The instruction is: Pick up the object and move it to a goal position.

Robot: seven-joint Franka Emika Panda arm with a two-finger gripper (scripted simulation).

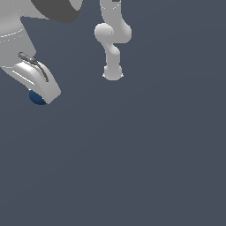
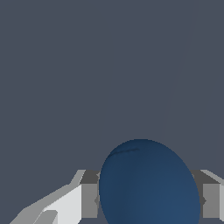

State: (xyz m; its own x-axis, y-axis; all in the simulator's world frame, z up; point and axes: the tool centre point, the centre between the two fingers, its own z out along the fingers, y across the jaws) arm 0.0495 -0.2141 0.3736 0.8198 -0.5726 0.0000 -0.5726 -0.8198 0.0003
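The object, a small dark blue ball (image 1: 38,98), peeks out under the white gripper (image 1: 42,95) at the exterior view's upper left, mostly covered by the hand. In the wrist view the ball (image 2: 148,183) fills the space between the two grey fingers (image 2: 89,199), which press against both its sides. The gripper is shut on the ball. No goal marker shows in either view.
The arm's base and lower links (image 1: 112,44) stand at the top middle of the exterior view. A plain dark grey floor (image 1: 132,154) spreads everywhere else.
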